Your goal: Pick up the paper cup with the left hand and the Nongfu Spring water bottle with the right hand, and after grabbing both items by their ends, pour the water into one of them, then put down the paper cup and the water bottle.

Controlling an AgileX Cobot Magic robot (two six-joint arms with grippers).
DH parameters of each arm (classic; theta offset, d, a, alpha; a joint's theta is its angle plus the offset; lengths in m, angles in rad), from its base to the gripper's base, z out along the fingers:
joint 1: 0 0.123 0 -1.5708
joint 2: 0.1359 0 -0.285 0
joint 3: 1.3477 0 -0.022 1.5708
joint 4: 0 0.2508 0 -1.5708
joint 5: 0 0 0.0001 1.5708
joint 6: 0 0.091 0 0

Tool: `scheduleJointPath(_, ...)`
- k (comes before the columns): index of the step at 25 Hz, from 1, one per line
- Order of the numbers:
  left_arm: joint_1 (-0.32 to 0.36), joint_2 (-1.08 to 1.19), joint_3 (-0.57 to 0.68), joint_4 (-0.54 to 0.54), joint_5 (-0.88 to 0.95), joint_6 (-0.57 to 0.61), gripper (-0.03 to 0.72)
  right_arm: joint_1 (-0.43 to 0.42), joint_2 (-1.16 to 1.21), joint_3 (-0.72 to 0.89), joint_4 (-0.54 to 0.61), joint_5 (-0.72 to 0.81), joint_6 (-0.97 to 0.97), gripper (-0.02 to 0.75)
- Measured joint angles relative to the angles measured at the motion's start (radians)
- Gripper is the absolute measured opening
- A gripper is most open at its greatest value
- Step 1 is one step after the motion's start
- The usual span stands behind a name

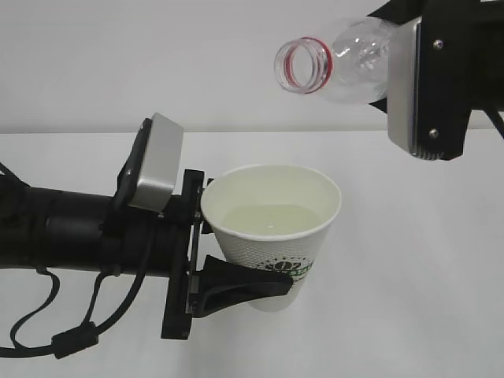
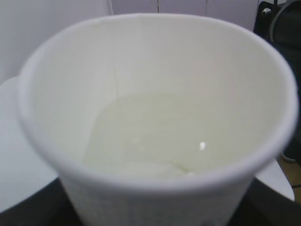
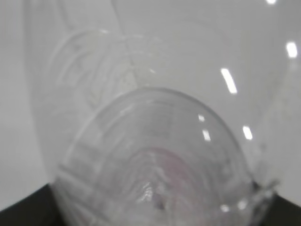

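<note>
The left hand [image 1: 206, 260] reaches in from the table's left edge, its 2 jaws clamped around the paper cup [image 1: 274, 236] — upright, holding pale water [image 1: 272, 220]. Above the cup, the right hand [image 1: 394, 79] grips the tilted Nongfu Spring water bottle [image 1: 335, 63] — mouth leftward.

Left end effector [image 1: 206, 260] level, fingers clamped; right end effector [image 1: 391, 71] raised, tilted, clamped.

the right hand [image 1: 441, 79] hides the water bottle's [image 1: 339, 63] body.
</note>
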Motion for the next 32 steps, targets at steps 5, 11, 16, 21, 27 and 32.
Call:
scheduleJointPath(5,0.0,0.0,0.0,0.0,0.0,0.0,0.498,0.0,0.0,0.0,0.0,-0.017,0.085,0.469)
scheduleJointPath(11,0.0,0.0,0.0,0.0,0.0,0.0,0.498,0.0,0.0,0.0,-0.001,-0.023,0.225,0.469)
scheduleJointPath(16,0.0,0.0,0.0,0.0,0.0,0.0,0.492,0.0,0.0,-0.002,-0.001,-0.024,0.324,0.47)
scheduleJointPath(21,0.0,0.0,0.0,0.0,0.0,0.0,0.492,0.0,0.0,-0.002,-0.001,-0.025,0.337,0.47)
scheduleJointPath(27,0.0,0.0,0.0,0.0,0.0,0.0,0.492,0.0,0.0,-0.002,-0.001,-0.025,0.339,0.469)
scheduleJointPath(32,0.0,0.0,0.0,0.0,0.0,0.0,0.492,0.0,0.0,-0.002,-0.002,-0.025,0.341,0.469)
